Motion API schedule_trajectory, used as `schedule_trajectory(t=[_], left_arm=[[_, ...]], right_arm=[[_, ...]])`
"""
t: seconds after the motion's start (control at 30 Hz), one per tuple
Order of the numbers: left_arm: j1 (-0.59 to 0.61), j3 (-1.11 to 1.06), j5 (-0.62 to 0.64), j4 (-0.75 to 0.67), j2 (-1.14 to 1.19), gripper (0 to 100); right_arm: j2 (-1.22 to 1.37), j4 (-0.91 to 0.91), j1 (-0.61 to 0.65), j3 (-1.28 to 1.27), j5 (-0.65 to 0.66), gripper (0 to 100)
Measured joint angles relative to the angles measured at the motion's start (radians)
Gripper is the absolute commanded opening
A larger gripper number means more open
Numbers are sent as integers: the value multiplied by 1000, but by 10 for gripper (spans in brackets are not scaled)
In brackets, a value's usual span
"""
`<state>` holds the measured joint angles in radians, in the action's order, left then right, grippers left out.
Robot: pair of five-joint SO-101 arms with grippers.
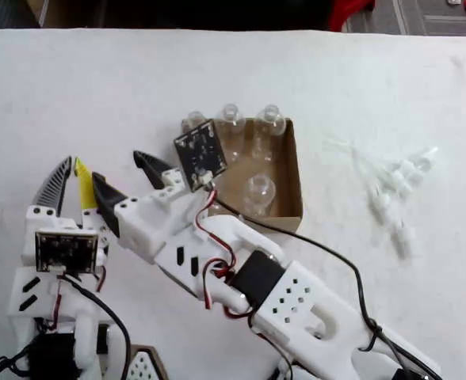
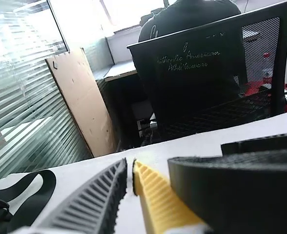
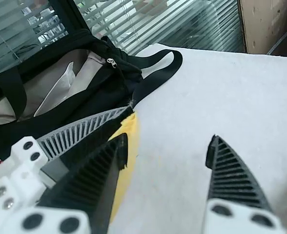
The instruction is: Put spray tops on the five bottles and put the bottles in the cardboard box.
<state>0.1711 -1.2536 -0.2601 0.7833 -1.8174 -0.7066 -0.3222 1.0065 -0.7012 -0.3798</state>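
Nearest the edge of the desk (image 1: pixel 217 71), the left arm sits folded low over its own base, and the left gripper (image 1: pixel 70 166) points straight away across the surface. Its grey and yellow jaws are drawn in to a bare sliver with nothing between them (the left wrist view (image 2: pixel 130 163) has the two tips all but kissing). Just beside it comes the right arm, stretched in a long slant from the near right corner with its forearm low over the desk. The right gripper (image 1: pixel 115 165) ends up next to the left one, its black jaws spread wide and empty. From the right wrist view (image 3: pixel 169 138) there is bare white desk between them and a black bag (image 3: pixel 60 83) lying beyond.

Further out, right behind the right arm's wrist camera (image 1: pixel 201 154), sits the cardboard box (image 1: pixel 292 174). One clear bottle (image 1: pixel 258 190) stands inside near its right wall. Three more bottles line up at the far wall, open-necked: (image 1: pixel 269 119), (image 1: pixel 231 115) and (image 1: pixel 193 123). Whether that leftmost one is inside the box I cannot tell, as the camera hides its foot. Off to the right, well apart from the box, the spray tops (image 1: pixel 391 190) lie in a loose scatter on the desk
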Motion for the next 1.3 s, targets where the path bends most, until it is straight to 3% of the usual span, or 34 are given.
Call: schedule_trajectory(t=[0.17, 0.3, 0.4, 0.5, 0.6, 0.67, 0.73, 0.83, 1.07, 1.3], left_arm=[[109, -14, 0, -40, -8, 21], [275, -121, -9, -203, -8, 20], [350, -259, -94, -347, 0, 20], [394, -370, -158, -390, 3, 24], [451, -385, -172, -391, 3, 130], [470, -382, -172, -354, 3, 281], [480, -353, -152, -262, 3, 343], [493, -255, -75, -64, 3, 338], [456, 51, -68, 331, -9, 336], [368, 232, -68, 414, 299, 339]], right_arm=[[2, 0, 0, 0, 0, 237], [2, 0, 0, 0, 0, 237], [2, 0, 0, 0, 0, 237], [2, 0, 2, 0, 0, 239], [2, 0, 2, 0, 0, 241], [2, 0, 2, 0, 0, 241], [2, 0, 2, 0, 0, 241], [2, 0, 2, 0, 0, 241], [2, 0, 2, 0, 0, 241], [2, 0, 2, 0, -2, 241]])
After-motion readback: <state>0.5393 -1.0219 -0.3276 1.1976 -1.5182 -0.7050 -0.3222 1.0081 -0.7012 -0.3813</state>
